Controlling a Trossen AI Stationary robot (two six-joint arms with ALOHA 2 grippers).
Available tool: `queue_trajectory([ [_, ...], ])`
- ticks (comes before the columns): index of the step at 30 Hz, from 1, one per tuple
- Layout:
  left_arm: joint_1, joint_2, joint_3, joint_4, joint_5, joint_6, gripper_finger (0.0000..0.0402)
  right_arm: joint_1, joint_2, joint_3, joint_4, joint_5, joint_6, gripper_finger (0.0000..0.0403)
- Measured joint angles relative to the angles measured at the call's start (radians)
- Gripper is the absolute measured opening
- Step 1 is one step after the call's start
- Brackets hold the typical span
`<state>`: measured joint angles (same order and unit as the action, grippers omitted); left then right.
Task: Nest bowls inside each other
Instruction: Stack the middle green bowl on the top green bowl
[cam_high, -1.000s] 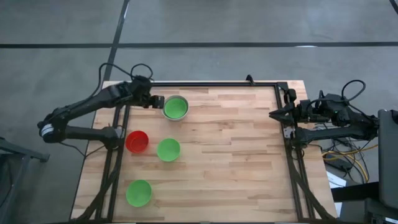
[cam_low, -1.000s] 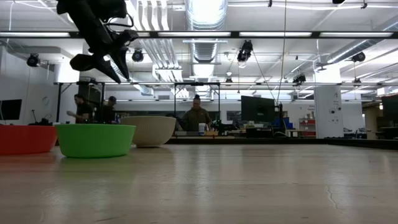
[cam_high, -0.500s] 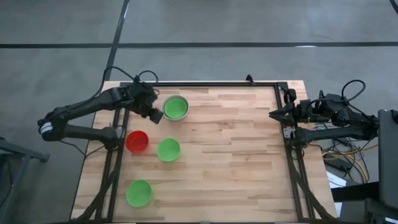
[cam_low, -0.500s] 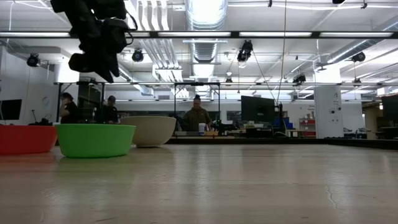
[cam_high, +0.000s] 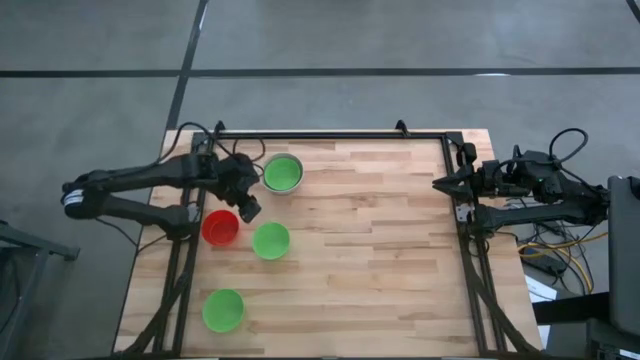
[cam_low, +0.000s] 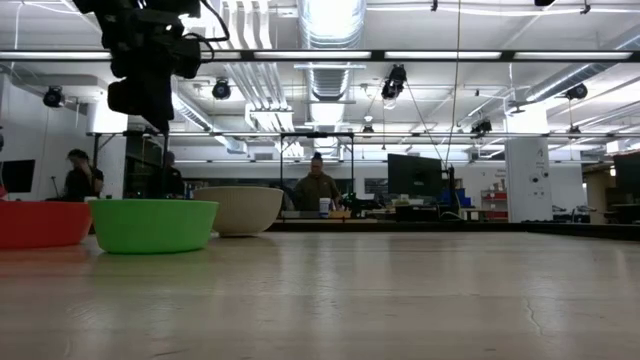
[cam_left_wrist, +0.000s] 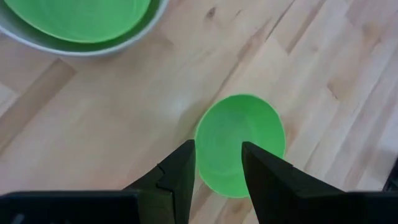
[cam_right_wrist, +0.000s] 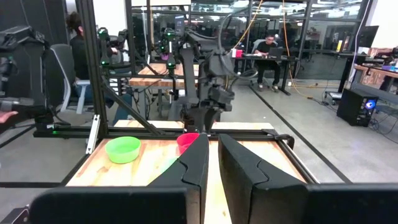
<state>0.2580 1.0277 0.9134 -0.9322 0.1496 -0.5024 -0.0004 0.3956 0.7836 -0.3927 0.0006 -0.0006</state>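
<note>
A green bowl (cam_high: 282, 172) sits nested inside the pale white-grey bowl (cam_high: 267, 183) at about eleven o'clock on the counter (cam_high: 380, 250) as seen from above. South of that pair, the red bowl (cam_high: 220, 227) and a second green bowl (cam_high: 270, 240) stand side by side, close but apart, around nine o'clock from the counter's middle. The third green bowl (cam_high: 223, 310) stands alone well off toward seven o'clock, near the front edge. My left claw (cam_high: 248, 207) hangs in the air above the counter between the nested pair and the red bowl, just at the red bowl's one o'clock; its fingers (cam_left_wrist: 180, 177) stand partly open and carry nothing, and past them the wrist camera looks down into the loose green bowl beside the red one. My right claw (cam_high: 440, 184) waits above the counter, inside its right edge, at about three o'clock, level and pointing inward, its fingers (cam_right_wrist: 198, 163) drawn to a narrow gap with nothing between them.
</note>
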Motion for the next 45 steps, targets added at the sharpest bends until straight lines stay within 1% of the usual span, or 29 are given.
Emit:
queue_trajectory([
  [2, -0.027, 0.0, -0.026, 0.044, -0.017, -0.037, 0.0136, 0.0, 0.0, 0.0, 0.0, 0.0, 0.0, 0.0034],
  [7, -0.072, 0.001, -0.076, 0.116, -0.02, -0.078, 0.0136, 0.0, 0.0, 0.0, 0.0, 0.0, 0.0, 0.0034],
  [11, -0.083, 0.001, -0.096, 0.125, -0.042, -0.095, 0.0136, 0.0, 0.0, 0.0, 0.0, 0.0, 0.0, 0.0034],
  [16, -0.09, 0.001, -0.133, 0.15, -0.055, -0.071, 0.0136, 0.0, 0.0, 0.0, 0.0, 0.0, 0.0, 0.0034],
  [22, -0.091, 0.001, -0.212, 0.231, -0.071, -0.084, 0.0136, 0.0, 0.0, 0.0, 0.0, 0.0, 0.0, 0.0034],
  [28, -0.091, 0.002, -0.278, 0.274, -0.073, -0.101, 0.0136, 0.0, 0.0, 0.0, 0.0, 0.0, 0.0, 0.0034],
  [32, -0.091, 0.002, -0.29, 0.276, -0.067, -0.124, 0.0136, 0.0, 0.0, 0.0, 0.0, 0.0, 0.0, 0.0034],
  [40, -0.095, 0.002, -0.297, 0.275, -0.009, -0.146, 0.0136, 0.0, 0.0, 0.0, 0.0, 0.0, 0.0, 0.0034],
  [45, -0.113, 0.002, -0.297, 0.281, -0.008, -0.139, 0.0136, 0.0, 0.0, 0.0, 0.0, 0.0, 0.0, 0.0034],
])
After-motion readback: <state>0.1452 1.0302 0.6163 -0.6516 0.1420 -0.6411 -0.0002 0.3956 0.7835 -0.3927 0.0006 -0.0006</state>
